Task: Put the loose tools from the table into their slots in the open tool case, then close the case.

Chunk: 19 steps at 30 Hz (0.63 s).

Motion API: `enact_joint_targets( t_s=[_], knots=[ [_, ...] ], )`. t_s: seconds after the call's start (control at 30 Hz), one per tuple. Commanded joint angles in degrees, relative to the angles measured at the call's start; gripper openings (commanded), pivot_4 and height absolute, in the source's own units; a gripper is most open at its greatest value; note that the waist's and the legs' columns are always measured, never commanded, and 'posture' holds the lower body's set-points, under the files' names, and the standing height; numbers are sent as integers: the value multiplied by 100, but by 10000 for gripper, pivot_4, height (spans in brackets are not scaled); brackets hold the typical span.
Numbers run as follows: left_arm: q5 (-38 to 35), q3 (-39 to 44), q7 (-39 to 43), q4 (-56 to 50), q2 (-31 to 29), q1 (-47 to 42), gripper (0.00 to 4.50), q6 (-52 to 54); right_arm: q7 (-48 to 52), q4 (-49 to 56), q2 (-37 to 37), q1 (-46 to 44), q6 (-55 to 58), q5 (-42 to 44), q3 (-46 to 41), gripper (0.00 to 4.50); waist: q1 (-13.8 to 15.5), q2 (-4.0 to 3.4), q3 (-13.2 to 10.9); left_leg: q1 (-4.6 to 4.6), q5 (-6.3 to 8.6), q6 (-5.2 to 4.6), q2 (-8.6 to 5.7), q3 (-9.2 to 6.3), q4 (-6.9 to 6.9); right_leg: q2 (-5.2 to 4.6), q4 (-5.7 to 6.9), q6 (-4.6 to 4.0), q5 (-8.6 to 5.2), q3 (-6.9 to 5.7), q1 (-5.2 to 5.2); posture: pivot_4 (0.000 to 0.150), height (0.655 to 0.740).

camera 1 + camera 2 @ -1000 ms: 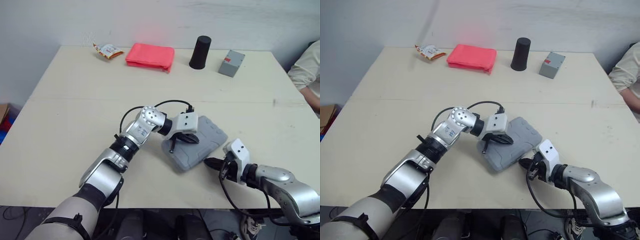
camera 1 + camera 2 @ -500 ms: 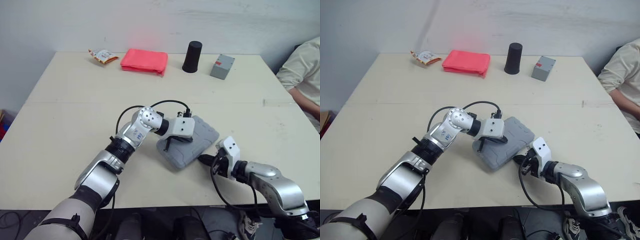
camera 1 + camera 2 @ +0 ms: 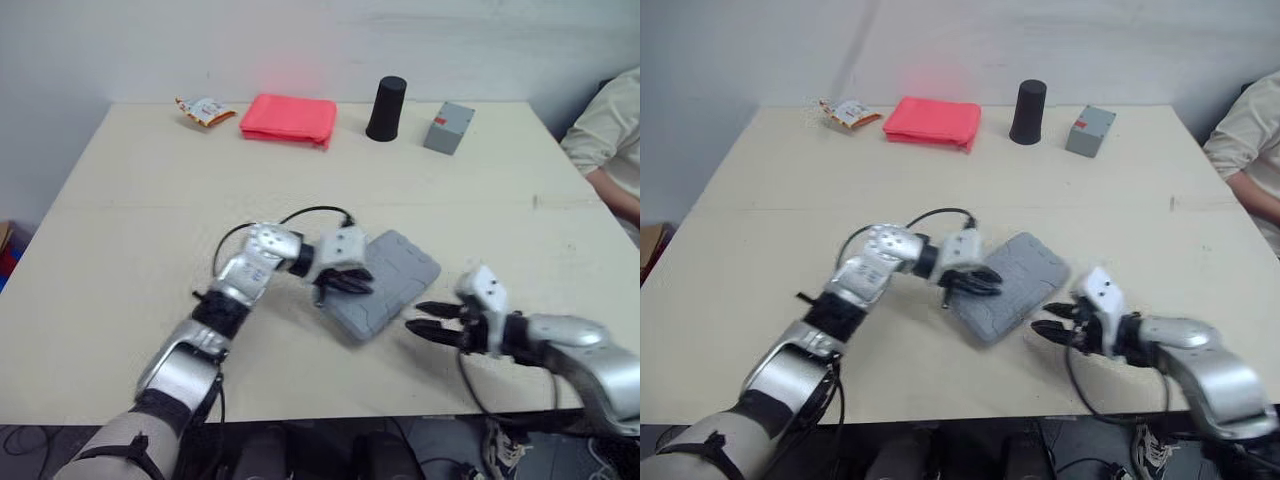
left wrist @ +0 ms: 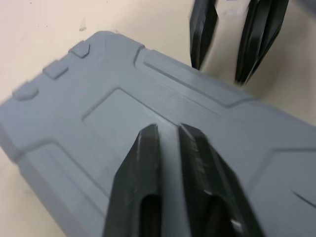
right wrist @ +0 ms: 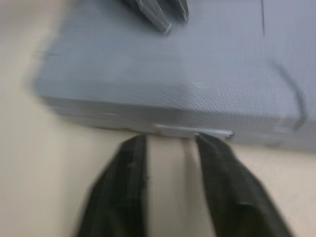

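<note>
The grey tool case (image 3: 398,272) lies closed on the table, a little right of centre. My left gripper (image 3: 349,284) rests over the lid's near-left part; in the left wrist view its fingers (image 4: 144,163) stand slightly apart above the lid (image 4: 98,118), holding nothing. My right gripper (image 3: 421,320) hovers just off the case's near right edge, open and empty. In the right wrist view its fingertips (image 5: 133,153) point at the case's side seam and a small latch (image 5: 192,131).
Along the table's far edge lie a snack packet (image 3: 203,108), a folded red cloth (image 3: 288,118), a black cup (image 3: 386,108) and a small grey box (image 3: 448,128). A person's sleeve (image 3: 608,130) shows at the right edge. Bare tabletop (image 3: 130,250) lies to the left.
Both grippers have gone from shut to open. The right gripper has risen a little at the case's edge. The head camera has shifted.
</note>
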<state>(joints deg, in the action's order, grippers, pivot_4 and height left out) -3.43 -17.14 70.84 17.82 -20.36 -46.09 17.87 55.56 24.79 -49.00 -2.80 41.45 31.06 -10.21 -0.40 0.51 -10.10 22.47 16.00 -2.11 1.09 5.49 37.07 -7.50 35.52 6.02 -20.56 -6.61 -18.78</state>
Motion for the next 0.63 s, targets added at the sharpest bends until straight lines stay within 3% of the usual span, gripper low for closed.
enact_joint_targets(
  t_s=[0.03,0.07,0.17,0.3,0.4,0.63],
  knots=[
    [-1166,920,378,-1516,-728,401,26414,1410,729,266,-615,113,233,729,-984,39180,12,-4,-33,7,-3,5,1,-5,-1,3,2,-5,-3,-7,-4,1500,7355],
    [-1517,1265,415,-1944,-1027,587,30543,1800,942,222,-854,131,330,894,-1273,43831,12,-12,-44,21,-7,7,3,-8,1,5,7,-7,-4,-10,-15,1500,7355],
    [-2497,2265,483,-3042,-1909,1180,44595,2764,1538,-61,-1444,268,413,1079,-1939,45000,30,-15,-61,51,-20,5,2,-18,13,4,16,-6,-3,-18,-31,1500,7355],
    [-3541,3741,442,-3771,-2984,1887,44595,3850,1976,-661,-1870,306,90,874,-2391,45000,34,-4,-73,57,-18,-2,-5,-22,13,-3,4,1,0,-19,-27,1500,7355],
    [-3715,4885,375,-3902,-3578,2694,44595,4056,2300,-1249,-2084,249,-275,673,-2524,45000,37,-5,-106,58,-16,-5,-14,-20,11,-15,-7,3,2,-14,-37,1500,7355],
    [-4244,6051,-119,-4130,-3828,3410,44595,4322,2472,-2048,-2281,-261,-692,452,-2158,45000,53,-18,-120,69,-23,36,-15,-17,-2,-22,10,4,2,-1,-72,1500,7355]
  ],
)
